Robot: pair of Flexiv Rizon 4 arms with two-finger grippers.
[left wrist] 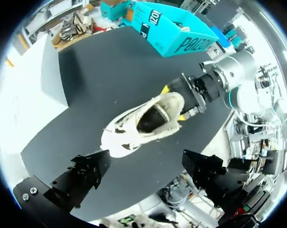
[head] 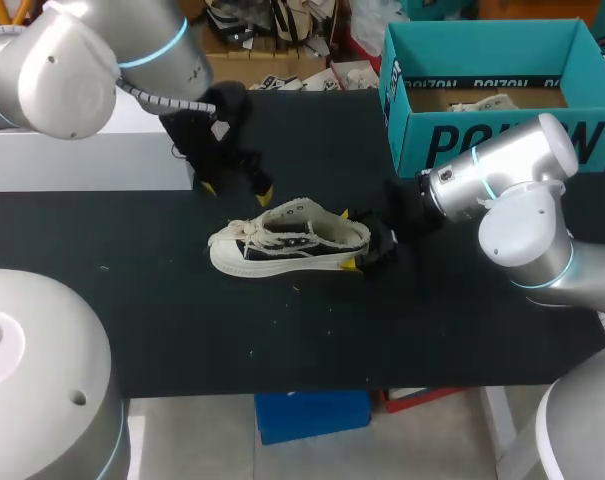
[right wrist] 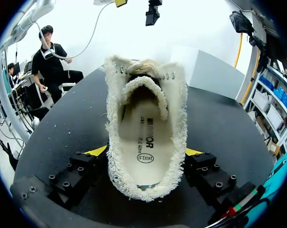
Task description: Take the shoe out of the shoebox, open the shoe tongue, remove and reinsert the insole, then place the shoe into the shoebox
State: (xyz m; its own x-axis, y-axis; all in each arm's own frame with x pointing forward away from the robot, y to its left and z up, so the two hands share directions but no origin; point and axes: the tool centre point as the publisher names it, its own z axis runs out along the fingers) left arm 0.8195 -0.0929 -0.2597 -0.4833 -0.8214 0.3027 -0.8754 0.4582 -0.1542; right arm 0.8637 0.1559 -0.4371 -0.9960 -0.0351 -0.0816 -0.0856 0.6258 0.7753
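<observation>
My table [head: 312, 340] is black (matte, flecked with pale specks); a white block [head: 92, 160] sits at its far left.

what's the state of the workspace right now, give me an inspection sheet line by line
surface: black table, a few pale specks
job's things: shoe out of the box, upright on its sole mid-table, insole inside; teal shoebox open, far right
clutter: white box, far left
grippers: right gripper shut on the shoe's heel; left gripper open, empty, beyond the shoe
cables: grey hose on the left arm
surroundings: people and shelving beyond the table
</observation>
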